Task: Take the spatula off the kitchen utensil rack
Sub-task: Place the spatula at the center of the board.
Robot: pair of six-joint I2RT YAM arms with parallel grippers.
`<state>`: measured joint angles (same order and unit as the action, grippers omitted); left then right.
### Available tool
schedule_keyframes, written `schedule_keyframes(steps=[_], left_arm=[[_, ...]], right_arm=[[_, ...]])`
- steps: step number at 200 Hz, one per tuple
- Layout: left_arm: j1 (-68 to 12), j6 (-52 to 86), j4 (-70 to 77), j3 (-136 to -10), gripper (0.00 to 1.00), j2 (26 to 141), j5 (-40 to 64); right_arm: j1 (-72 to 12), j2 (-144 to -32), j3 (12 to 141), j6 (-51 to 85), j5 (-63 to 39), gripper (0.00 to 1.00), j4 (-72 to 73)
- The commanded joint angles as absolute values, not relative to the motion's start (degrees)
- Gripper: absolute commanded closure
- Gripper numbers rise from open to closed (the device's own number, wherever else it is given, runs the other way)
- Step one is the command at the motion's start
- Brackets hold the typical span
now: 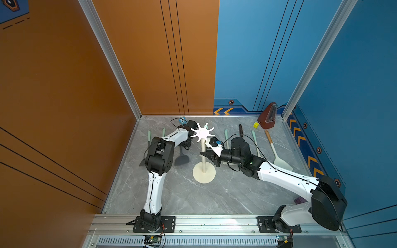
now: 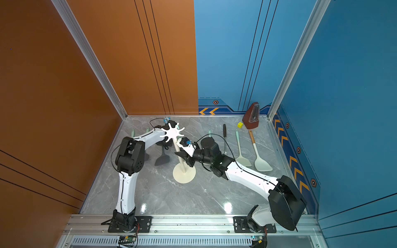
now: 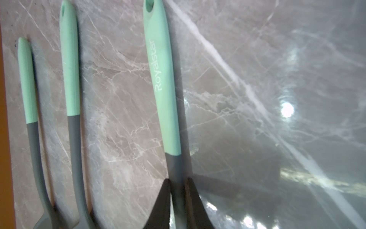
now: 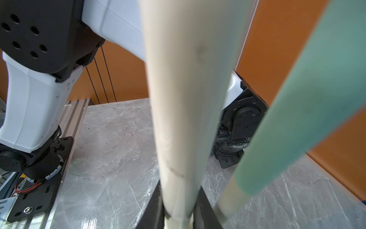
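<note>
Left fingers (image 3: 160, 208) grip the spatula (image 3: 160, 79) at its grey neck, handle running straight ahead of them; right fingers (image 4: 153, 210) clamp the pole of the kitchen utensil rack (image 4: 186, 99)

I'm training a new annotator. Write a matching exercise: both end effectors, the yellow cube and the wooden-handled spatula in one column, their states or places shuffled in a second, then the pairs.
1. left end effector
2. right end effector
3. yellow cube
4. wooden-handled spatula

A. lying flat on the table, gripped by nothing
B. shut on the pole of the kitchen utensil rack
C. beside the red-brown metronome
D. shut on the grey neck of the mint-handled spatula

Pairs: 1-D, 2-B, 3-C, 4-A
</note>
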<state>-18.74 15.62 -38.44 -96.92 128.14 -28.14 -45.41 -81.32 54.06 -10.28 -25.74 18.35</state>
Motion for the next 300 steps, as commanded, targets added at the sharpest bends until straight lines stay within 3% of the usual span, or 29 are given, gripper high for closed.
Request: schedule_keyframes(steps=[1, 72, 82, 100, 128, 144, 177, 219, 251, 300], left_arm=[[-18.33, 13.79, -39.9, -97.12, 0.86, 129.14, -23.42], [-17.49, 11.44, -39.86, -96.64, 0.88, 125.23, -25.76], [-17.41, 11.78, -39.84, -96.34, 0.83, 124.34, -25.73], [-17.44, 12.11, -39.81, -96.11, 0.61, 122.78, -24.5], [-17.4, 13.08, -39.7, -95.89, 0.44, 119.31, -20.55], [-17.4, 13.66, -39.57, -95.04, 0.39, 115.74, -18.39], [-17.18, 13.65, -39.1, -91.67, 0.37, 105.53, -15.2], [-14.55, 18.18, -22.96, -69.07, 0.24, 82.87, -2.91], [-12.78, 23.78, -4.36, -47.62, 0.22, 64.73, 5.63], [-16.93, 26.62, 5.36, -34.47, 0.22, 49.48, 12.13]], right_arm=[[-44.73, -83.01, 51.26, -13.71, -21.53, 1.0, 7.56], [-44.53, -82.71, 51.15, -13.57, -22.22, 1.0, 7.47], [-44.57, -82.8, 51.15, -13.54, -22.41, 1.0, 7.69], [-44.82, -83.14, 51.24, -13.34, -22.54, 1.0, 7.86], [-45.01, -83.2, 51.42, -13.32, -22.15, 1.0, 8.0], [-45.09, -83.06, 51.52, -13.35, -21.97, 1.0, 7.99], [-45.16, -82.55, 51.33, -13.28, -21.47, 0.87, 7.95], [-45.35, -80.93, 51.03, -13.18, -21.62, 0.6, 8.18], [-45.88, -78.51, 50.16, -13.18, -21.79, 0.55, 7.91], [-46.69, -72.67, 48.45, -13.28, -21.54, 0.53, 5.76]])
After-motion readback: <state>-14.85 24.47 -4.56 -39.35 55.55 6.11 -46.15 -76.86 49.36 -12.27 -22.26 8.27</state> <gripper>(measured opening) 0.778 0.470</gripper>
